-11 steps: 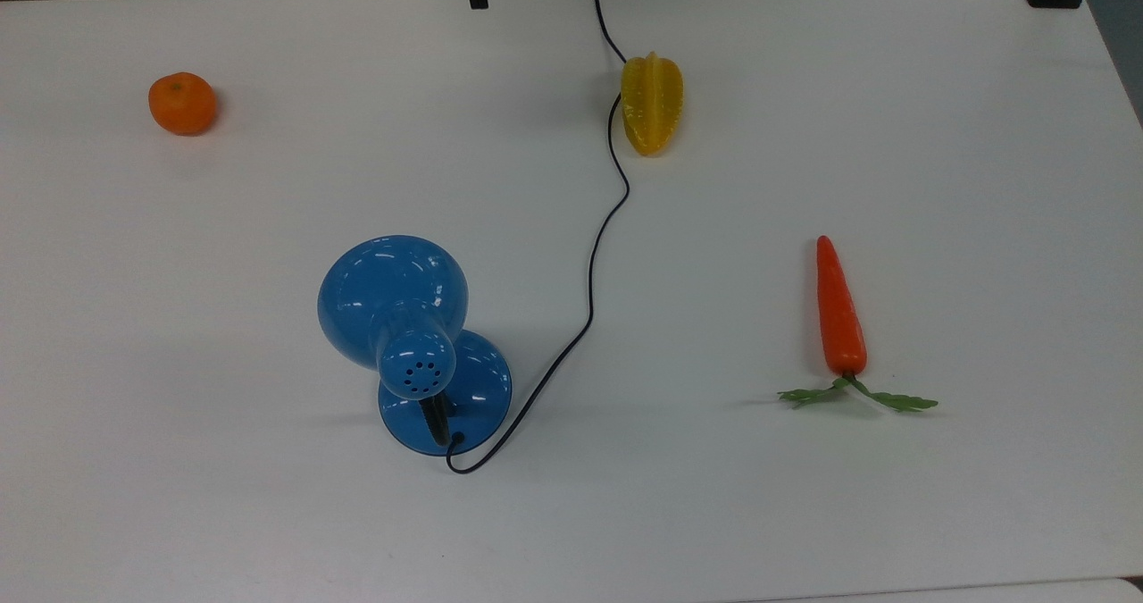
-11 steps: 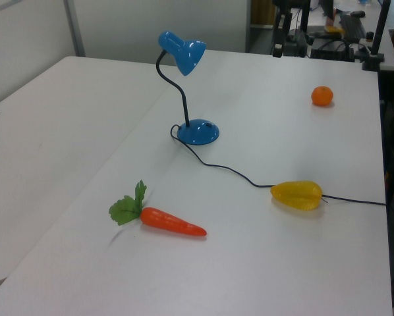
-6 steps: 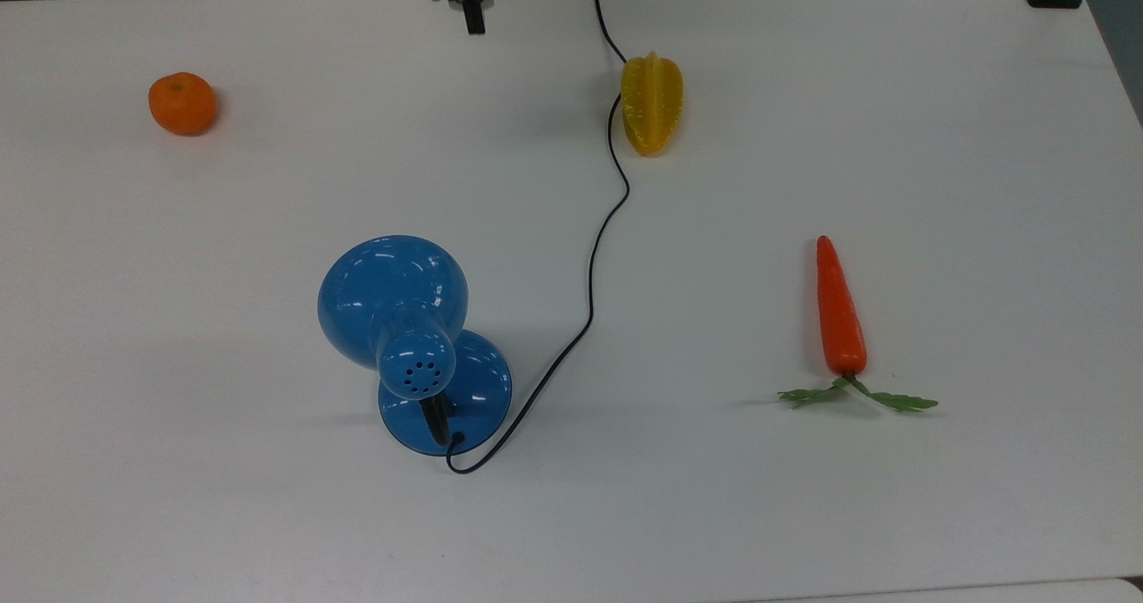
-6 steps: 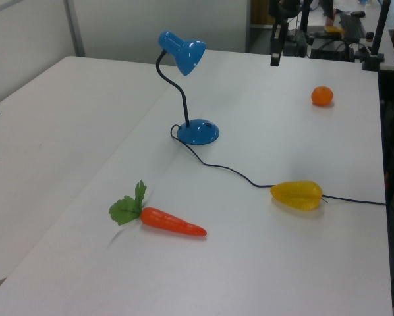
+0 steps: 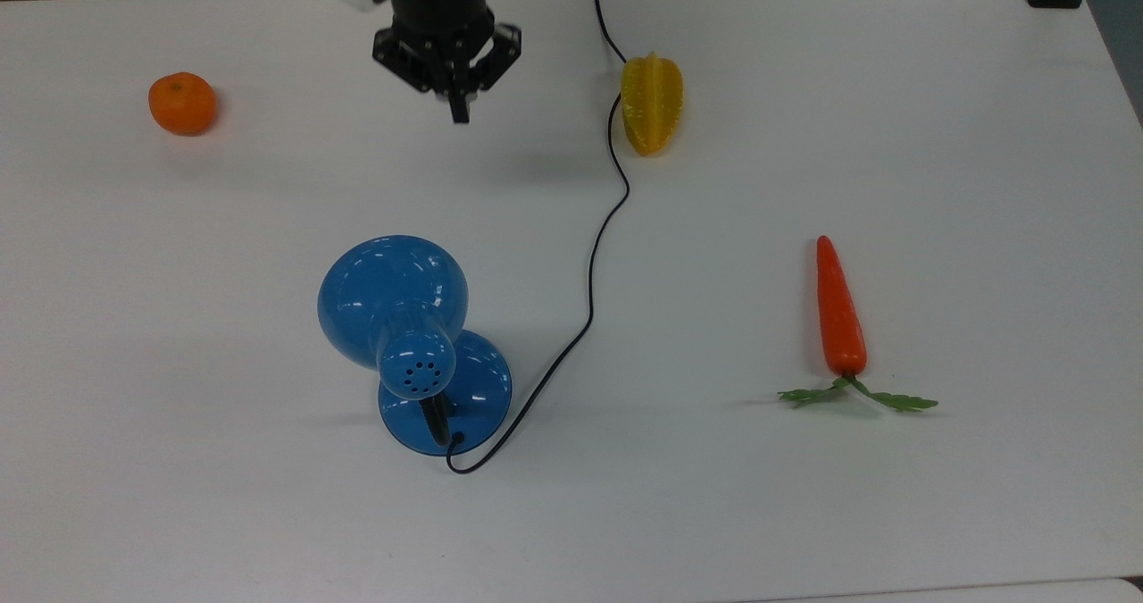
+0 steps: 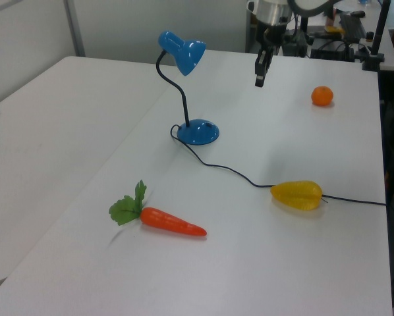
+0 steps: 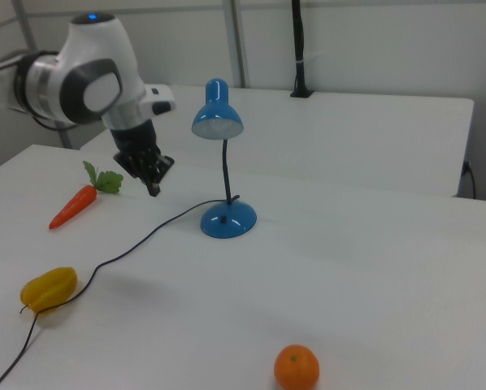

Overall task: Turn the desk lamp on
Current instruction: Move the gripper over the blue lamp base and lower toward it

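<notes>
Top view: found the desk lamp [image 5: 406,335] standing on the white worktop [image 5: 804,514] a little toward 7 o'clock of centre, its bell shade tipped toward 11 o'clock over the round base, black cord [image 5: 594,255] looping from the base at 6 o'clock and running up toward 12 o'clock past the yellow starfruit [image 5: 652,103]. Saw the tool [image 5: 459,113] hanging near 12 o'clock, well apart from the lamp, fingers pressed together into one dark tip and holding nothing. Noted an orange [image 5: 182,103] toward 10 o'clock and a carrot [image 5: 839,313] toward 3 o'clock, leaves at its 6 o'clock end. Left view: saw the desk lamp [image 6: 184,56] upright just above centre, base [image 6: 198,131] on the worktop, tool [image 6: 258,78] hanging toward 3 o'clock of the shade and clear of it, orange [image 6: 322,96] farther toward 2 o'clock, carrot [image 6: 170,222] at 7 o'clock, starfruit [image 6: 296,195] toward 4 o'clock. Right view: saw the desk lamp [image 7: 218,118] at centre, shade facing down, tool [image 7: 153,188] just toward 9 o'clock of the neck, apart from it, carrot [image 7: 74,205] farther at 9 o'clock, starfruit [image 7: 48,288] at 8 o'clock, orange [image 7: 297,367] near 6 o'clock.
</notes>
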You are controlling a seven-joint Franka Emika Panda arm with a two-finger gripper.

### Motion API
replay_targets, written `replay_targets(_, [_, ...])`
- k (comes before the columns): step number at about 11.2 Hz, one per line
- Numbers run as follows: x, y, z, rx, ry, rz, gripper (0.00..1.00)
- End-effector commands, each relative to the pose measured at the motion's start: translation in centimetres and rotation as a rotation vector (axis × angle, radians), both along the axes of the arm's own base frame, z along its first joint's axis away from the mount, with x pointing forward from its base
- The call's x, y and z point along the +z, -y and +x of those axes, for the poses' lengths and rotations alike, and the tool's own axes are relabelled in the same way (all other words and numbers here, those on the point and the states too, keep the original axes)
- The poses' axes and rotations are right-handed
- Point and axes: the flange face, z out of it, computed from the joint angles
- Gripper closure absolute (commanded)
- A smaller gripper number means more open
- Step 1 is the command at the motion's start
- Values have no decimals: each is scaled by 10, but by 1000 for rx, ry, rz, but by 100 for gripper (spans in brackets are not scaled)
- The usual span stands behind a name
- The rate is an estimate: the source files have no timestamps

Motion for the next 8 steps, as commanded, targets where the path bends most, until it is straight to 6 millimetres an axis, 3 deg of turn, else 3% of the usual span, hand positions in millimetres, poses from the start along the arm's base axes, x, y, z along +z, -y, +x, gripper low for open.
replay_targets(1, [-43, 15, 22, -13, 42, -13, 100])
replay_targets(8, [-109, 22, 69, -27, 250, -43, 100])
